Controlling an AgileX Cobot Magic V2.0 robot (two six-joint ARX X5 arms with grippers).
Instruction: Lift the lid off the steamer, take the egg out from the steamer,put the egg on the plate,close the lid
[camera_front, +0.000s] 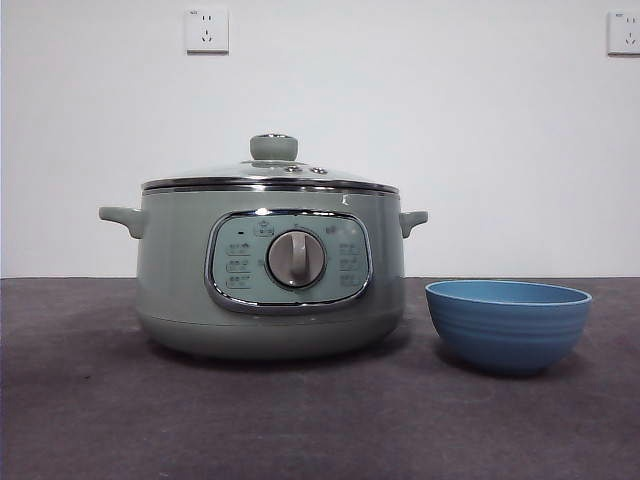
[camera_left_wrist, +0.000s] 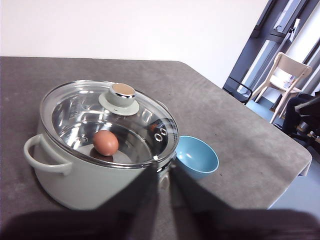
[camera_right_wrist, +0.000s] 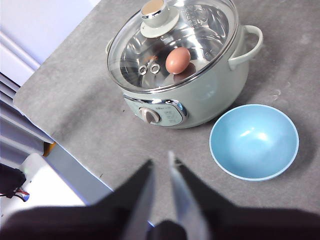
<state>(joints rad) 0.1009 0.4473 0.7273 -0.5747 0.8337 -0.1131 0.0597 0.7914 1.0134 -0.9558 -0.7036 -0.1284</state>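
Note:
The pale green steamer (camera_front: 270, 290) stands mid-table with the glass lid (camera_front: 268, 176) seated on its rim and the green knob (camera_front: 273, 147) on top. Through the glass, a brown egg (camera_left_wrist: 105, 142) (camera_right_wrist: 178, 60) rests on the steel floor inside. The blue plate (camera_front: 508, 325), a deep bowl, stands empty beside the steamer on its right in the front view. My left gripper (camera_left_wrist: 162, 170) hovers shut, back from the steamer's wall (camera_left_wrist: 80, 185). My right gripper (camera_right_wrist: 160, 160) is shut above the table, short of the steamer's control panel (camera_right_wrist: 157, 114) and the plate (camera_right_wrist: 254, 141). Neither holds anything.
The grey table top (camera_front: 100, 420) ends near the plate's side (camera_left_wrist: 295, 165), with chairs (camera_left_wrist: 282, 82) beyond it. Two wall sockets (camera_front: 206, 30) sit high on the white wall behind. No arm shows in the front view.

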